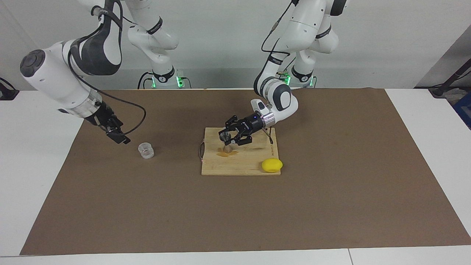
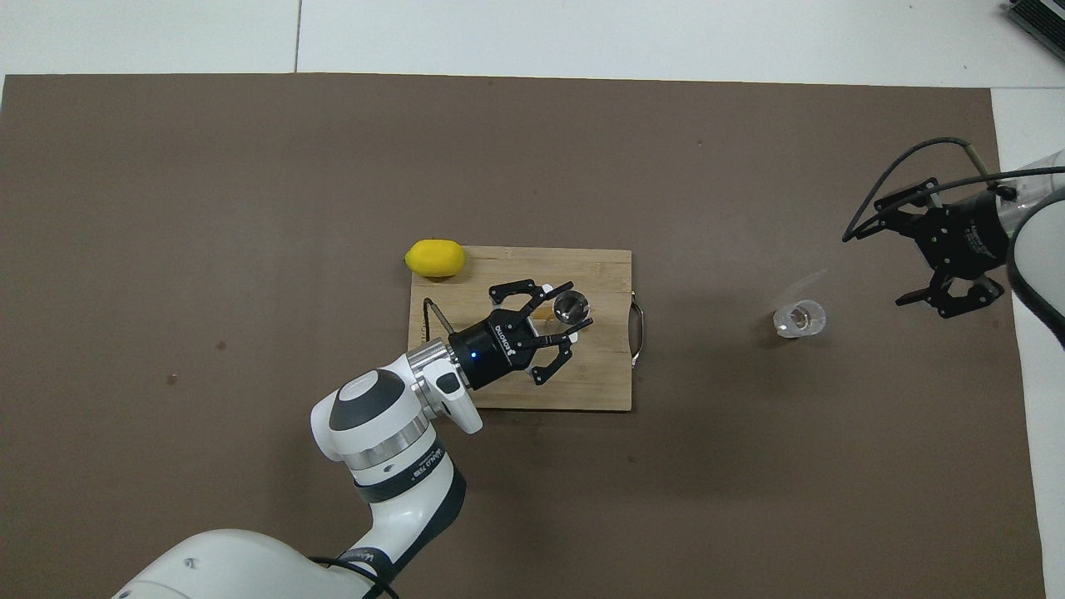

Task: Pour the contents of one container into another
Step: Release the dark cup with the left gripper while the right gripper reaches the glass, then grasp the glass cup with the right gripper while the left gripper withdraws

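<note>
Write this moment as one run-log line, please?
left gripper: shut on jigger, upright on cutting board | right gripper: open, by glass tumbler on mat | pour: not begun

- Flat brown paper-like mat [image 1: 331,206] over a white table top [image 1: 434,117]
- Pale tan wooden cutting board [image 1: 254,162], straight grain lines, a darker amber stain [image 1: 225,154] on it, thin grey metal handle [image 2: 637,333] at one end
- Bright yellow oval lemon [image 1: 272,165], plain, no markings
- Small silver-grey metal jigger [image 2: 571,306], shiny rim, dark inside
- Short clear glass tumbler [image 1: 146,150], faceted ribbed sides, whitish glints
- Black left gripper [image 1: 232,138], small blue light on its wrist, silver collar, white arm with dark grey joint cap
- Black right gripper [image 1: 117,136], white arm with dark grey bands, black cable [image 1: 136,110]
- Green lights [image 1: 179,81] at arm bases
</note>
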`<control>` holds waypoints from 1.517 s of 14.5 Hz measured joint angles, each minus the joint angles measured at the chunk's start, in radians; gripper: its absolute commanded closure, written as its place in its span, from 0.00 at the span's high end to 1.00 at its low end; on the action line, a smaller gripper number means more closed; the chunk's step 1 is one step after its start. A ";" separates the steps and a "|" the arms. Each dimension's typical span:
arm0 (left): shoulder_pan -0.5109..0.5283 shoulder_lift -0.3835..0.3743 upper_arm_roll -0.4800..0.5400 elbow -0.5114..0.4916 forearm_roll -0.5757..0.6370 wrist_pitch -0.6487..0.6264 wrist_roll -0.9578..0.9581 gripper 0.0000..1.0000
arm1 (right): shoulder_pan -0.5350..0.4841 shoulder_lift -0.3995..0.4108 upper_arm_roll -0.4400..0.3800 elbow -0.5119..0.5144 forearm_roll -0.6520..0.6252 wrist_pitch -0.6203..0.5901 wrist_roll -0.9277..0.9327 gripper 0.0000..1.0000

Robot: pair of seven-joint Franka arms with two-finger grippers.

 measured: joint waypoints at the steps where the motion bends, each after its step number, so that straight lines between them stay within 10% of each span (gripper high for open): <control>1: 0.000 0.000 0.001 -0.001 0.000 -0.002 0.000 0.00 | -0.016 0.021 0.000 -0.001 0.023 0.011 0.027 0.95; 9: 0.000 -0.003 0.003 -0.008 0.000 -0.008 0.000 0.40 | -0.127 0.111 -0.002 -0.111 0.228 0.089 0.080 0.95; 12: 0.000 -0.003 0.002 -0.016 0.000 -0.007 0.000 0.98 | -0.155 0.114 -0.002 -0.178 0.293 0.113 0.054 0.95; 22: 0.000 0.021 0.006 -0.050 0.000 -0.001 0.001 1.00 | -0.206 0.162 0.003 -0.339 0.519 0.168 -0.182 0.91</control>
